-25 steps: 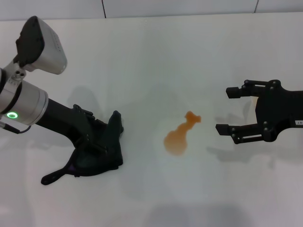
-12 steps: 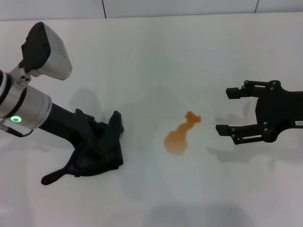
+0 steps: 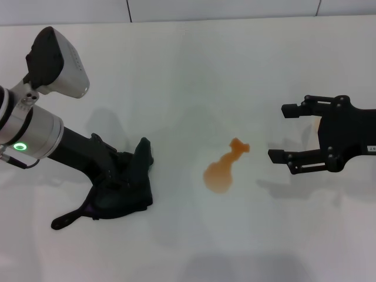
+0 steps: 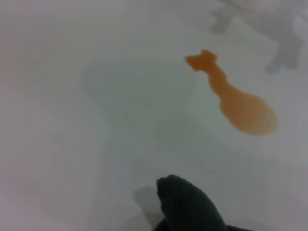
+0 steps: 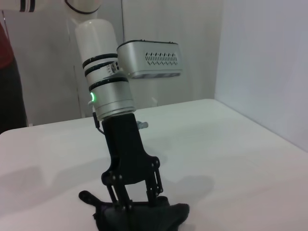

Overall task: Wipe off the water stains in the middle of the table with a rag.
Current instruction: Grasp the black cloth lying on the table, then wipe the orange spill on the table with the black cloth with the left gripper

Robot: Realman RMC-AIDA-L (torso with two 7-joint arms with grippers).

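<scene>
The water stains [image 3: 220,172] are one orange gourd-shaped puddle in the middle of the white table [image 3: 194,76]. The puddle also shows in the left wrist view [image 4: 240,108]. The dark rag [image 3: 129,185] lies crumpled to the left of the puddle, apart from it. My left gripper [image 3: 97,202] is down on the rag with its fingers spread. Both fingertips are hidden in the folds. The right wrist view shows it standing on the rag [image 5: 144,216]. My right gripper [image 3: 281,135] is open and empty, to the right of the puddle.
The table's far edge meets a wall [image 3: 223,9] at the back. In the left wrist view a fold of the rag [image 4: 187,207] rises in the foreground. There is bare tabletop between the rag and the puddle.
The left arm's wrist shifted slightly down a second ago, then held still. The rag, the puddle and the right gripper stay where they were.
</scene>
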